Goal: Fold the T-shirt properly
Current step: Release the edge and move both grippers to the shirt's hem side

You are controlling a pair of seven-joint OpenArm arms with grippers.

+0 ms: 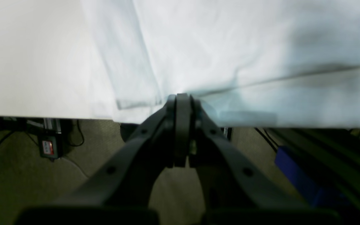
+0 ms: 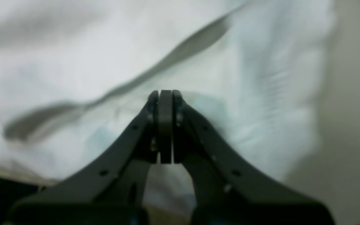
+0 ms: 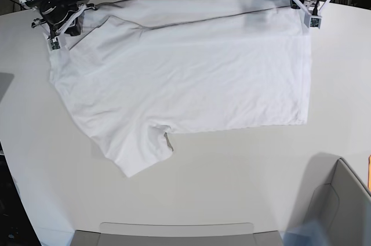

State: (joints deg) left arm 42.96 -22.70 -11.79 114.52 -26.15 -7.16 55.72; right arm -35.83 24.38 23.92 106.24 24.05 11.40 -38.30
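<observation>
— White cotton, thin and a bit rumpled: the T-shirt (image 3: 185,78) lies spread across the far half of the counter (image 3: 232,188), its long axis running side to side along the far edge.

— And the 2 grippers?

— Both hover over that far edge, 1 at each end. The right gripper (image 3: 56,25) is at the far-left corner of the counter as the base view shows it; the left gripper (image 3: 310,9) is at the far-right corner. Neither arm is nearer — each has its own end of the same edge.

— Holding anything?

— In each wrist view the jaws are pressed together with cloth lying flat below the tips. I judge the left gripper (image 1: 182,99) is holding nothing, and the right gripper (image 2: 165,95) likewise.

— So which way does the shirt lie from them?

— Most of it stretches from the tips toward the near edge of the counter, with 1 sleeve (image 3: 142,153) pointing at the near-left. A crease in the fabric (image 3: 191,21) runs between the 2 grippers.

— Meaning the fold goes...

— Likely toward the near edge.
</observation>
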